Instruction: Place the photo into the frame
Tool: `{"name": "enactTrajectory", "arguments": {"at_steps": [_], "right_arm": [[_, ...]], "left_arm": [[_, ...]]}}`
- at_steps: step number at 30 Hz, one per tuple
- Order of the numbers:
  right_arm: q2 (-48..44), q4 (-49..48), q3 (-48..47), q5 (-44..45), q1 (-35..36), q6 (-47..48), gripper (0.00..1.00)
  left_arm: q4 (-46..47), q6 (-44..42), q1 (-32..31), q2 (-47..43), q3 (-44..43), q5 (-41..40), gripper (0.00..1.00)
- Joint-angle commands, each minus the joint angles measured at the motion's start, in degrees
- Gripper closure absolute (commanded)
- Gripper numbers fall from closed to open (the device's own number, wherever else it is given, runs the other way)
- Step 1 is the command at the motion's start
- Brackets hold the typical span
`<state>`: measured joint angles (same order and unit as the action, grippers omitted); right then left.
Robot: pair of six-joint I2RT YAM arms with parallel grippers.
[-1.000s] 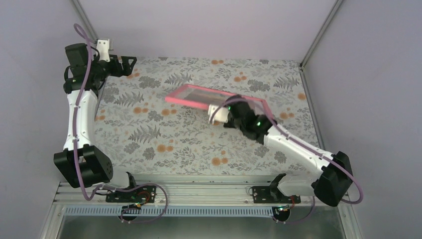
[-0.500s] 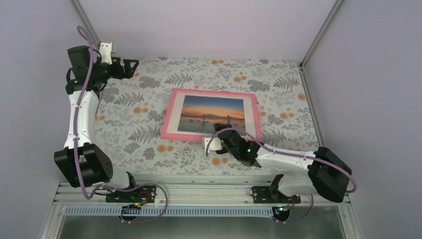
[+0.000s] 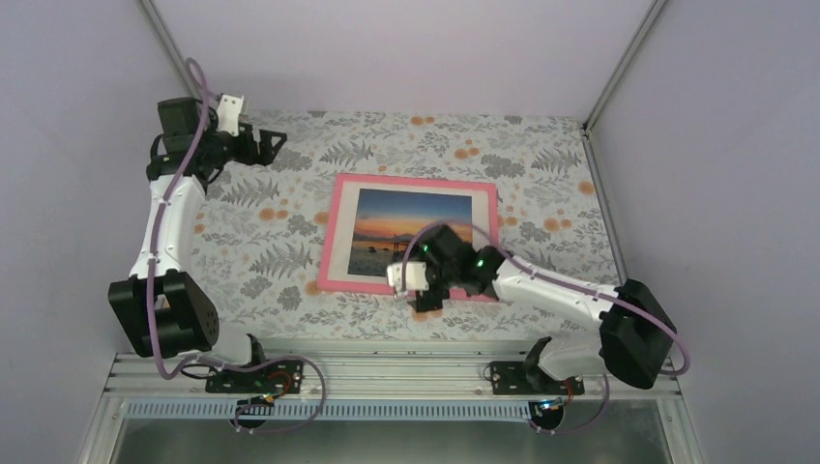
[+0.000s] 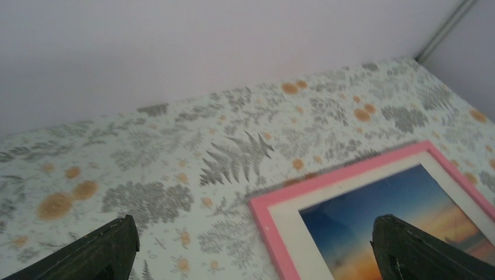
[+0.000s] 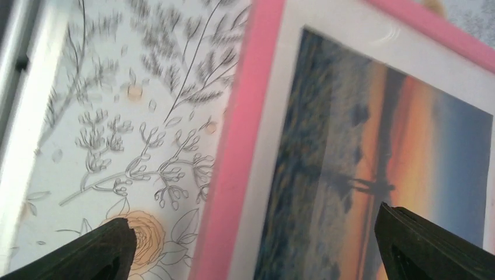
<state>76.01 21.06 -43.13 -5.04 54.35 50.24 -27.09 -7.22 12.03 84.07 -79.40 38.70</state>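
From the overhead camera I see the frame (image 3: 416,181) lying flat on the floral worktop (image 3: 261,256), a little right of centre and turned slightly off square. Its thin pink rail runs unbroken on the two sides I can see in full. The near side is partly covered by my right arm. Inside the rail sits a white mat border (image 3: 343,237), and inside that the photo (image 3: 416,215), picture side up. It shows deep blue sky at the top, a bright orange band across the middle, and darker water below. From the right wrist camera I can make out small dark silhouettes standing on the water, though that view is soft. The print looks flat and sits square in the mat opening, with even white margins on the sides I can see. A small glint shows on the mat near one corner in the right wrist view.

The right fingers (image 5: 96,251) are spread wide over the near edge of the frame. In the wrist view one tip is over the cloth and the other over the picture, with the pink rail running between them. They pinch nothing. I cannot tell whether they touch the frame.

The left fingers (image 4: 99,251) are also spread wide and hold nothing. They are near the far left corner of the worktop, well apart from the frame, and their camera shows its far left corner.
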Motion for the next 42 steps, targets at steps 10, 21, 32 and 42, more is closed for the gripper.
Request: {"name": "enactTrajectory", "arguments": {"at_steps": [10, 21, 32, 42], "right_arm": [[-0.4, 15.9, -15.4, -30.6, -38.1, -9.9, 0.00], [11.4, 21.7, -16.5, -28.7, -58.8, -2.0, 0.04], [24.8, 15.9, -19.1, -18.4, -66.3, 1.7, 0.19], [30.7, 11.5, -20.2, -14.4, -63.7, 2.8, 0.24]], "left_arm": [[-6.0, -16.0, -9.7, -5.1, 10.9, -7.0, 0.00], [-11.1, -27.3, -11.2, 4.4, 14.0, -9.6, 0.03], [-6.0, -39.2, -14.6, 12.8, 16.4, -20.0, 0.40], [-1.9, -43.9, -20.0, 18.9, 17.9, -23.5, 0.51]]}}
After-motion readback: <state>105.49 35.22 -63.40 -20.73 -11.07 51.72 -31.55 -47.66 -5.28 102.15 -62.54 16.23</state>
